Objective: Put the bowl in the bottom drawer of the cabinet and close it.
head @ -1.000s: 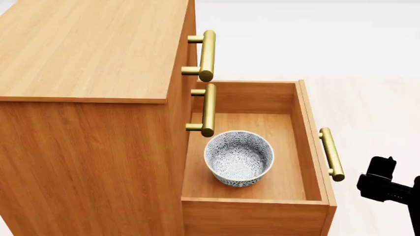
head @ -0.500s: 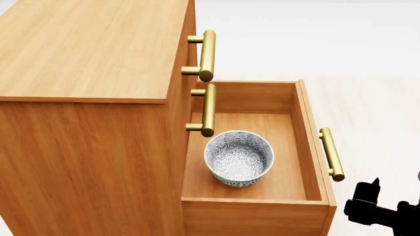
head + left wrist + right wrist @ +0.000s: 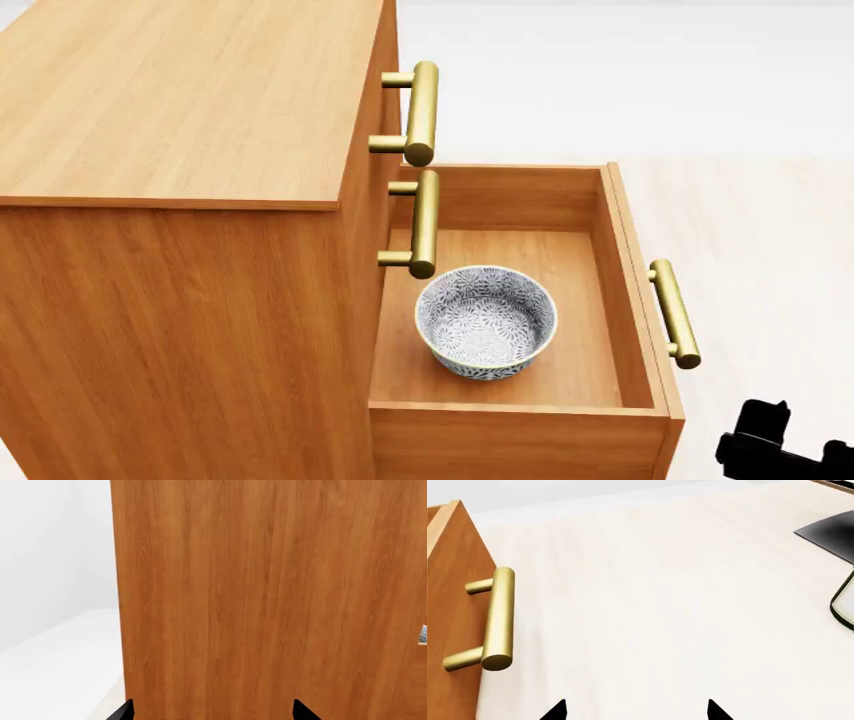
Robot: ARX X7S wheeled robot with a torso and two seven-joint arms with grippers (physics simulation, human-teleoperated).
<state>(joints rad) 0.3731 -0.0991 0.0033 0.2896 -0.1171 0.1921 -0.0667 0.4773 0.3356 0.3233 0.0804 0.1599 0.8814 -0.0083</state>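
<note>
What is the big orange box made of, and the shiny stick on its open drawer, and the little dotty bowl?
The cabinet looks like wood with a smooth satin finish: grain lines run across it. The handle on the bottom drawer looks like brushed brass, gold with a soft shine. The bowl is probably glazed ceramic, white with a fine grey-blue pattern; being rendered, that's uncertain.

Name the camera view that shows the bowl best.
Head view: the whole bowl shows, sitting upright in the open bottom drawer. The left wrist view catches only a speckled sliver at its edge; the right wrist view shows none of it.
</note>
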